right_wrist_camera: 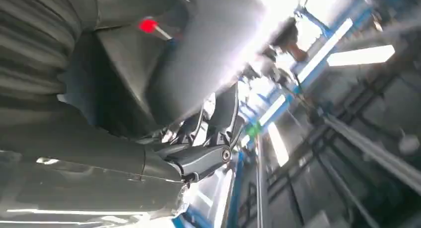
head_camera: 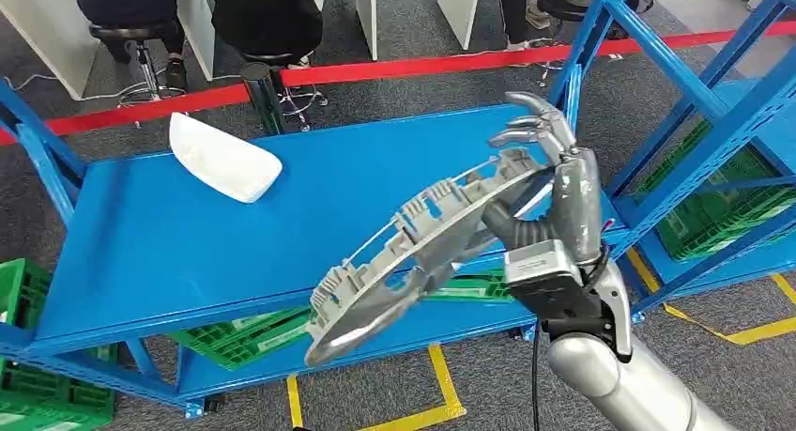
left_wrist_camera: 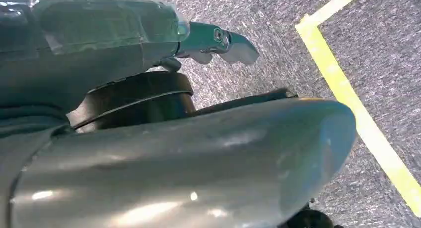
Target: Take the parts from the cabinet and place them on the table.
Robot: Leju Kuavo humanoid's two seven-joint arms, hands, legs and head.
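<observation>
The right robot hand [head_camera: 554,201] grips a long, curved grey part [head_camera: 413,253] by its upper end, holding it tilted above the front edge of the blue bench [head_camera: 188,253]. A white part [head_camera: 223,157] already lies on the bench. The grip looks shallow, so the long overhang could twist loose or clip the edge. The left robot hand [left_wrist_camera: 218,41] hangs by the floor, probably empty; I cannot tell.

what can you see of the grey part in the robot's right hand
The grey curved part is a long arc of moulded plastic, as it looks, with ribbed clips along its outer edge and a smooth inner face. The right hand grips its upper end; it slants down to the left, held in the air over the blue table.
</observation>
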